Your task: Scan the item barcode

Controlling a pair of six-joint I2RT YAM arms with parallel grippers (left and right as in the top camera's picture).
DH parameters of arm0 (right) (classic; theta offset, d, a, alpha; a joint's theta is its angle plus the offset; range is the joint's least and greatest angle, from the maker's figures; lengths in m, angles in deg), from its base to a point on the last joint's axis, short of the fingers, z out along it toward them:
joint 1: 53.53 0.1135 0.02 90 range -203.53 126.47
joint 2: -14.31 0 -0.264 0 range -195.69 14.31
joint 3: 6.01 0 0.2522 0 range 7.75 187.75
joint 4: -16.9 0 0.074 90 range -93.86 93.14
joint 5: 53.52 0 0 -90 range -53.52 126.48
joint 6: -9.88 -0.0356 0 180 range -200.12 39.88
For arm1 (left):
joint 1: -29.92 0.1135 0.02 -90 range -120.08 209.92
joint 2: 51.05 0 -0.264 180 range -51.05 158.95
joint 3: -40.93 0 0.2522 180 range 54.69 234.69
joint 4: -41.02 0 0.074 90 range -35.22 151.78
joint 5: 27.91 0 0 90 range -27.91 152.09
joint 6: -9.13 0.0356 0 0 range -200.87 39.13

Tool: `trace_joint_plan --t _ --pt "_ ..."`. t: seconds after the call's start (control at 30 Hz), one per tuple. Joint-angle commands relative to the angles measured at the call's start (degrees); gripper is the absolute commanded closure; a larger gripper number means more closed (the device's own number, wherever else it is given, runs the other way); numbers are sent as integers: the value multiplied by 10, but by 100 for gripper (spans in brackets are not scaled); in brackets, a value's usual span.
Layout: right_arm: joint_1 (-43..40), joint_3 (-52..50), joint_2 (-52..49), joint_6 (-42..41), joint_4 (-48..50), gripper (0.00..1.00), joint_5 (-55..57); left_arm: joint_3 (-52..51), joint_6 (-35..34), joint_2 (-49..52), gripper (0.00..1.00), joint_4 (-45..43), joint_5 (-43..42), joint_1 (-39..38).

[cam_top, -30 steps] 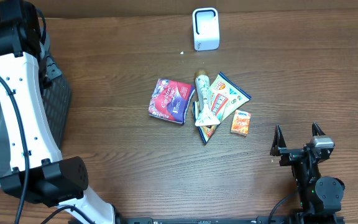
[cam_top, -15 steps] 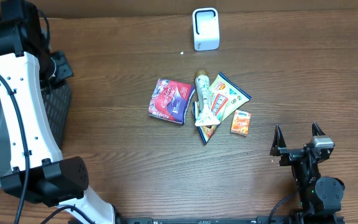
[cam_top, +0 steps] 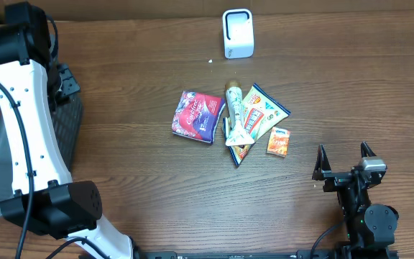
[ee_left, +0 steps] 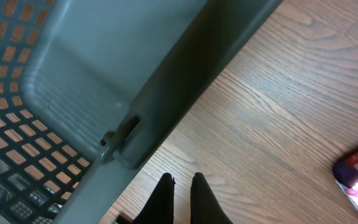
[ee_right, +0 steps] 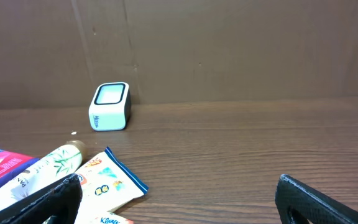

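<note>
The wooden surface carries everything. A grey lattice basket sits at its left edge, and the left hand hangs just beside the basket's rim, clenched on nothing. The right hand is released, low on the right. The white scanner stands at the far edge. Between scanner and right hand lie a red pouch, a green-yellow packet, a tube overlapping it, and a small orange packet.
</note>
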Motion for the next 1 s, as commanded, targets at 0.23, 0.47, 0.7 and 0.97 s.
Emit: trace_joint_plan --t 0.23,0.47,0.7,0.97 --pt "-3 -6 7 3 3 0 0 -11 -33 9 96 -24 65 25" --pt "-3 -6 7 3 3 0 0 -9 -28 9 96 -34 42 27" --pt "-3 -6 7 3 3 0 0 44 12 9 96 -1 -55 21" --pt "-3 -6 7 2 3 0 0 121 38 -37 96 14 -214 21"
